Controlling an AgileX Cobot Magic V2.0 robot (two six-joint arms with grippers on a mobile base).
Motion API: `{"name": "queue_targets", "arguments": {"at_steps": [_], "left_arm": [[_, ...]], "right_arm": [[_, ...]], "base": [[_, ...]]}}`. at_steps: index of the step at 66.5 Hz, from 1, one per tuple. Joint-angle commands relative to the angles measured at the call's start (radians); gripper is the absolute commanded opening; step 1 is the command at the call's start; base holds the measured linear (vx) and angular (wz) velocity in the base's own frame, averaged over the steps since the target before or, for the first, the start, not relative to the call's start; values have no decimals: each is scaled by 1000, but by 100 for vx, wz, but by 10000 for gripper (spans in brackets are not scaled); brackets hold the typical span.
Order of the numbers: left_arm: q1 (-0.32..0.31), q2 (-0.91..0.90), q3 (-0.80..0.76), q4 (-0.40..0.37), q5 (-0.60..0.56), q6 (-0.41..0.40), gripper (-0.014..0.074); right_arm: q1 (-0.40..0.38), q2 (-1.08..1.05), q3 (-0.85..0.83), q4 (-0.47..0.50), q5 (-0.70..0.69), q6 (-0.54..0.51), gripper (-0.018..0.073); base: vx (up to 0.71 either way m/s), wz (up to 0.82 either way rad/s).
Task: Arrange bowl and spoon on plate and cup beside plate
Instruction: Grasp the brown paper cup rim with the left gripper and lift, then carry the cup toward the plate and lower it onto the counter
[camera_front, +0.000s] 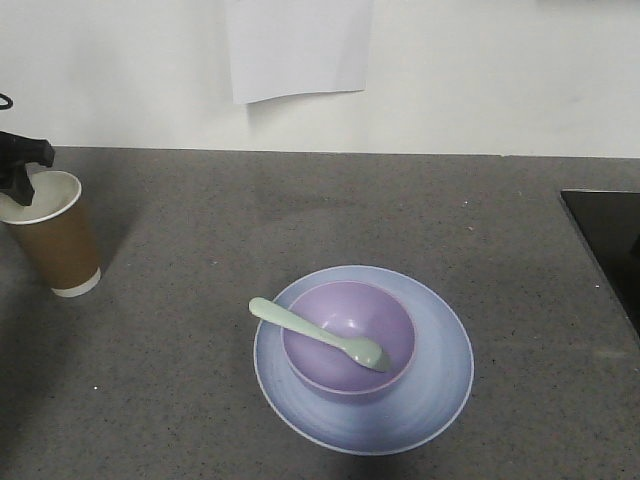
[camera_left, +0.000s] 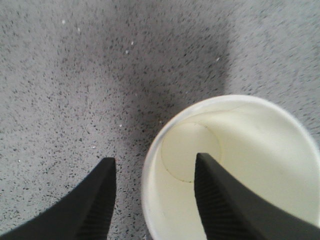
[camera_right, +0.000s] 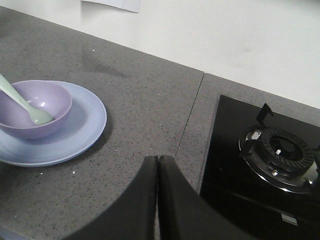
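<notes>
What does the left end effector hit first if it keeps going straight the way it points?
Likely the cup: the left end effector straddles its near wall, one finger inside, one outside. Further on, probably the cup's bottom or countertop.

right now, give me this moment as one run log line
left gripper: open, straddling cup rim | right gripper: shut, empty | bowl on plate | spoon in bowl | cup apart from plate

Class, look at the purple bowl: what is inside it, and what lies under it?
Inside the bowl rests the scoop of the spoon, its handle over the rim. Under it sits the plate; the plate's centre is covered.
</notes>
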Motion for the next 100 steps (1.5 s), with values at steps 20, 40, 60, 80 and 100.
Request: {"name": "queue_targets", "arguments": {"at_steps": [20,40,60,80,100], "left_arm": [[0,-17,-26,-4,4,17,263],[0,-25,-26,-29,43,73,-9],[0,-164,-26,-331,50,184,-8],[-134,-349,8,-391,50,210,-8],[-279,-390,299,-336,25,230,-8]], "right_arm": [[-5,32,-13,-7,-58,-2,-6],[-5,32,-13,-7,-58,-2,-6],[-5,32,-13,-7,-58,-2,-6],[-5,32,-13,-6,-55,-2,-6],[-5,32,-13,0,-47,1,-6]], "base": [[0,0],[0,0],[0,0],[0,0],[0,0]]}}
